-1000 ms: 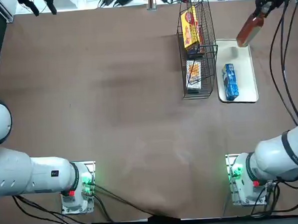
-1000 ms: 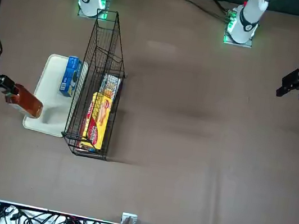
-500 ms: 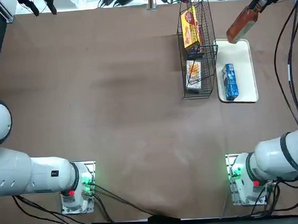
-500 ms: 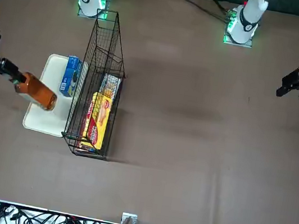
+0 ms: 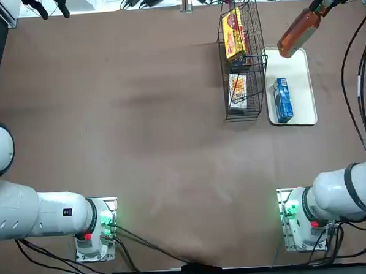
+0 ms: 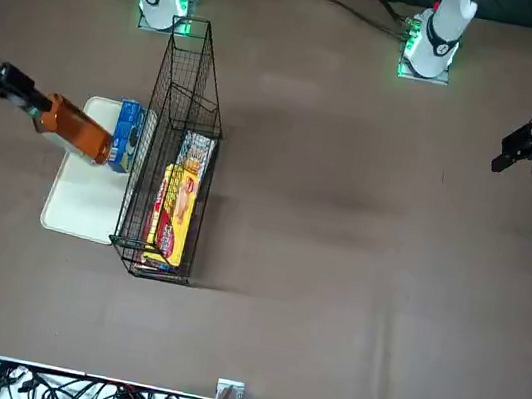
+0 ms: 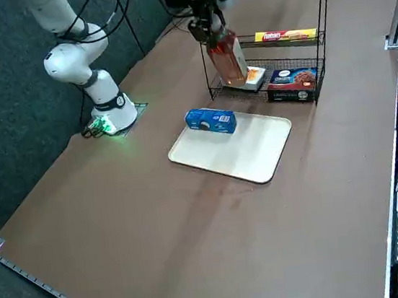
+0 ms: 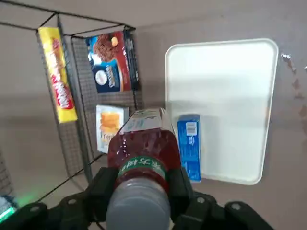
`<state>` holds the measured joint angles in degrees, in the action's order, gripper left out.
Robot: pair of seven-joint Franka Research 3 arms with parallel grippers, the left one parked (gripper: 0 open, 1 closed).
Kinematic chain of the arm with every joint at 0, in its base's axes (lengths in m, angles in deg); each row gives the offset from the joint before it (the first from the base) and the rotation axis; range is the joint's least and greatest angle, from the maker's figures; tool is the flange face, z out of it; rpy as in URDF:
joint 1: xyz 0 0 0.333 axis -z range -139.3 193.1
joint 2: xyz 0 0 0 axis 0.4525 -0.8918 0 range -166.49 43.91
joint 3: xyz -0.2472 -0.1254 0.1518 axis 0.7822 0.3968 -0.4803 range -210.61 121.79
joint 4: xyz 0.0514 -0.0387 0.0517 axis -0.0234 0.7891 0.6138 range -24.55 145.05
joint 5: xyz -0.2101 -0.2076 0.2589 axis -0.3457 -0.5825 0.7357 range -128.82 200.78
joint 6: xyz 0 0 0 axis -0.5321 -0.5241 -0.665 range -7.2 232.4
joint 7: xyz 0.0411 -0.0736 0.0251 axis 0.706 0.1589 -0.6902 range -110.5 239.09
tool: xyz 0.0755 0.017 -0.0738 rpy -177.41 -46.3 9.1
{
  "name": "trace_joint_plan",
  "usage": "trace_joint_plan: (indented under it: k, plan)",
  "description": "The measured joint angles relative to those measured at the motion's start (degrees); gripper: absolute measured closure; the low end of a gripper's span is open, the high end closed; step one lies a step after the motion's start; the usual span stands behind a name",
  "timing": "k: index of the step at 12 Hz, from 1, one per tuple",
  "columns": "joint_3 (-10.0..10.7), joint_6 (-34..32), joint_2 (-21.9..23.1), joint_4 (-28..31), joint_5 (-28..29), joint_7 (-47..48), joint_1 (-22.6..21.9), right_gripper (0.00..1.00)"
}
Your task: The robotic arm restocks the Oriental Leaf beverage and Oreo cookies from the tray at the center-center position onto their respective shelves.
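With the tea bottle (image 8: pixel 144 153) gripped at its cap end between the part-open fingers of the right gripper (image 8: pixel 144 191), the rack (image 7: pixel 320 39), at the tray's (image 5: pixel 301 109) nine o'clock overhead, should be entered level.

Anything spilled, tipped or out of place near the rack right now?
Nothing looks spilled or knocked over. The right gripper holds the tea bottle by its cap end, off the tray. The blue packet lies on the tray, and the wire rack stands upright.
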<state>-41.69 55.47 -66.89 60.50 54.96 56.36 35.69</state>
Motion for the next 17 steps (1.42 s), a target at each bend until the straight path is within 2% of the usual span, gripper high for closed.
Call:
trace_joint_plan:
  k: [5,9,14,17]
  plan:
    - [0.25,-5.52,3.37,-0.02,5.08,0.63,0.12,0.42]
    - [0.39,-8.37,3.73,0.46,10.88,1.16,0.78,0.42]
    - [0.75,-8.56,3.70,5.91,19.10,2.04,1.56,0.42]
    - [1.02,-7.92,3.85,8.58,21.84,2.04,2.37,0.42]
